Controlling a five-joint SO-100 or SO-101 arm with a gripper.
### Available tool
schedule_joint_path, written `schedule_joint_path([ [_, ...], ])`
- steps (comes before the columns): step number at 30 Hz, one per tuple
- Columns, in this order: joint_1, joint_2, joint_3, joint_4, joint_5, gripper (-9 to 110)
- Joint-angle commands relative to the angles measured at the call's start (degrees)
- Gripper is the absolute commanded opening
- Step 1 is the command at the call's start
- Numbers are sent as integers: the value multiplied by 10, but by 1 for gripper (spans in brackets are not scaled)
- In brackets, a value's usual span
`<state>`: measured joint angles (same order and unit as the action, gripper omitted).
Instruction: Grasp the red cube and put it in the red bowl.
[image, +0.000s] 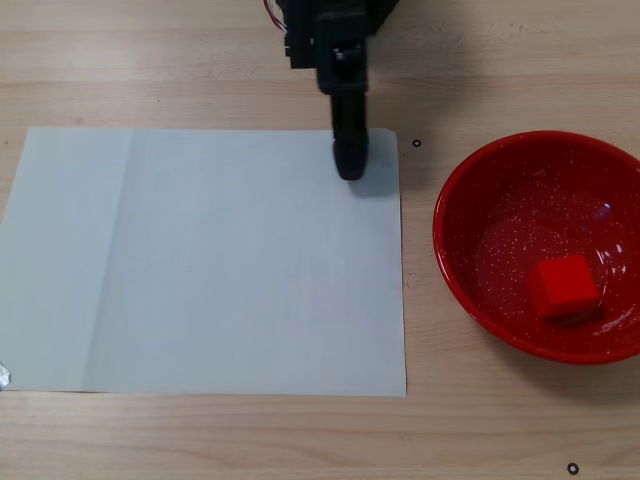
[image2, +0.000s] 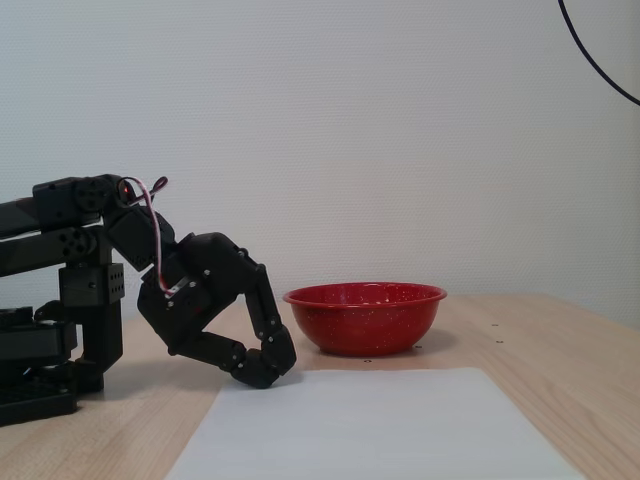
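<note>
Cube, the red cube (image: 563, 286), sits inside the red bowl (image: 470, 190) at the right of the top-down fixed view, toward its near-right side. Gripper (image2: 268, 372) has fingers together, empty, tip low over the far right corner of the white paper (image: 200, 260), left of bowl, well apart.

Pale wood table (image: 200, 60), white paper sheet (image: 210, 260), red bowl (image: 470, 200), perhaps small black dots
</note>
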<state>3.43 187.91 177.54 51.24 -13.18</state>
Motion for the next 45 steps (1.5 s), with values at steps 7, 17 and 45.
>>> schedule_joint_path([
  [7, -16, -3, 3, 11, -28, 0],
  [17, 45, -3, 3, 15, -45, 2],
  [45, 72, -3, 3, -2, 77, 0],
])
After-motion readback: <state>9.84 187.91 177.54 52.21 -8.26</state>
